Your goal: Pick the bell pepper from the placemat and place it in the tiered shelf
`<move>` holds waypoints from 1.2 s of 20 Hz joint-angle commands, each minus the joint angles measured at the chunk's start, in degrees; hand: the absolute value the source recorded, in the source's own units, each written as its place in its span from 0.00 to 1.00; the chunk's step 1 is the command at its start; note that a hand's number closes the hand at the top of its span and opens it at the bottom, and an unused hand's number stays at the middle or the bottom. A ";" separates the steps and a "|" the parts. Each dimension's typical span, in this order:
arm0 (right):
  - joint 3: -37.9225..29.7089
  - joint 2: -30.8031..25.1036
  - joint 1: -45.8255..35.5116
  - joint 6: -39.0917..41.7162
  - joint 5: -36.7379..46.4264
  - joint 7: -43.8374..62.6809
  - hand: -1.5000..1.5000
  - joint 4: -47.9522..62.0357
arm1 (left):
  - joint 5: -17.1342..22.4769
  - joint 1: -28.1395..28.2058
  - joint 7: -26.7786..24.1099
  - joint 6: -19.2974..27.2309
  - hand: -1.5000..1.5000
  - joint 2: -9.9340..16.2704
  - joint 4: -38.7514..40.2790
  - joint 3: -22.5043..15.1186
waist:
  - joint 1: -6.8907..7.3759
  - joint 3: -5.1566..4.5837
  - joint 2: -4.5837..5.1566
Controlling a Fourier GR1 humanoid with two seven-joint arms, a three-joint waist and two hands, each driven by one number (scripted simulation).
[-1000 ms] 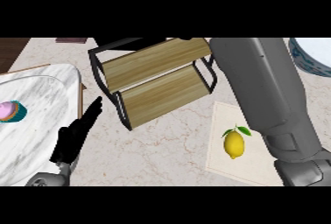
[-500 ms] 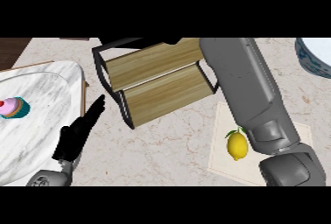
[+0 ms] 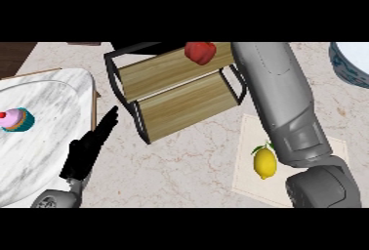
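In the head view, the red bell pepper [image 3: 200, 52], absent half a second ago, now sits on the top wooden board of the black-framed tiered shelf [image 3: 180, 105], so the placing looks nearly done. The right robot hand is hidden beyond its grey forearm; the left robot hand [image 3: 85, 152] rests left of the shelf on the table [image 3: 180, 171], fingers straight, holding nothing.

One bell pepper [image 3: 200, 52]; one tiered shelf [image 3: 180, 90]; one lemon [image 3: 265, 163]; one placemat [image 3: 249, 178]; one cupcake [image 3: 16, 119]; one hand [image 3: 85, 155]
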 commanded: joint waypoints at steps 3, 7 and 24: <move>-3.78 0.34 0.15 -13.66 -1.96 -5.11 0.00 -2.02 | -0.44 2.24 0.39 1.25 0.50 -0.63 2.61 0.84 | -2.21 -0.49 -0.38; -6.07 -6.36 1.52 -18.29 -0.32 -5.43 0.00 -3.59 | 1.71 4.52 -0.98 -1.02 0.50 1.63 0.88 3.00 | -2.83 -0.50 -0.54; -10.93 -29.06 25.07 9.24 -11.95 -4.09 0.00 -18.37 | -0.11 4.90 0.49 0.15 0.50 -0.80 0.78 2.91 | -3.93 -0.46 -0.74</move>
